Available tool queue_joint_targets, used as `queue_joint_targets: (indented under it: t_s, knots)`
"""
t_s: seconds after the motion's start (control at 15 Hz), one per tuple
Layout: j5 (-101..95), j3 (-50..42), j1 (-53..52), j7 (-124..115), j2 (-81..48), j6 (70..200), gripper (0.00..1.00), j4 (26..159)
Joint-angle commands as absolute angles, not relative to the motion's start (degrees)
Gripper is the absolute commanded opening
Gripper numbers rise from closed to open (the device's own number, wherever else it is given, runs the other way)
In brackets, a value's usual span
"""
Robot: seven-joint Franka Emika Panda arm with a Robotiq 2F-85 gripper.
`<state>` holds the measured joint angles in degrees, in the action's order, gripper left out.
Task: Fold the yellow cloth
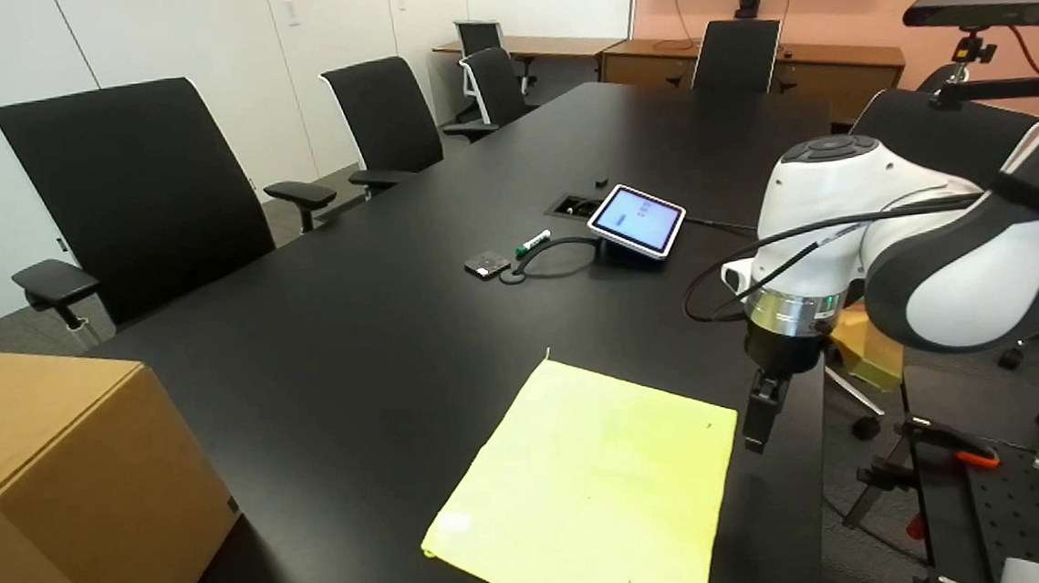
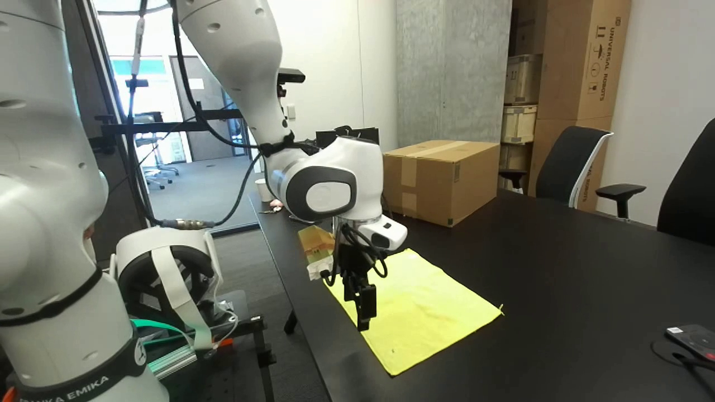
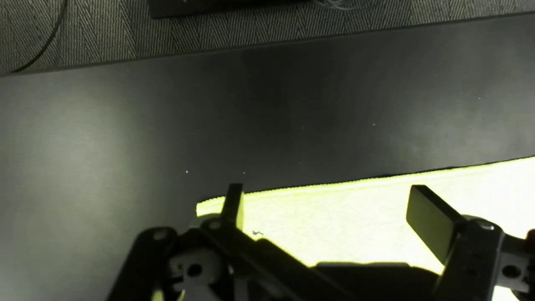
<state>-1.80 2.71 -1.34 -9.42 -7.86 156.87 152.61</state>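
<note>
The yellow cloth lies spread flat on the black table, a large pale lemon rectangle. It shows in both exterior views. My gripper points down close to the cloth's edge that runs nearest the robot's side of the table; it also shows in an exterior view. In the wrist view my gripper is wide open, with the cloth below and between the fingers and nothing held. One cloth corner shows just beyond the left finger. The fingertips appear above the table; their exact height is unclear.
A tan cardboard box stands on the table past the cloth, also in an exterior view. A tablet, a green marker and a small dark device lie farther along. The table edge runs close to the gripper.
</note>
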Motion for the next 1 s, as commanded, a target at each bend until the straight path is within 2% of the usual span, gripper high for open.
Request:
queue_joint_targets:
  t_s: [0.0,0.53,0.93]
  knots:
    - [0.5,1.7,-0.7,-6.7,-14.7,160.0,1.00,148.3]
    - [1.8,-0.4,1.0,-4.9,-22.8,161.0,1.00,142.1]
    - [2.0,-1.0,2.4,-2.6,-26.3,166.8,1.00,140.5]
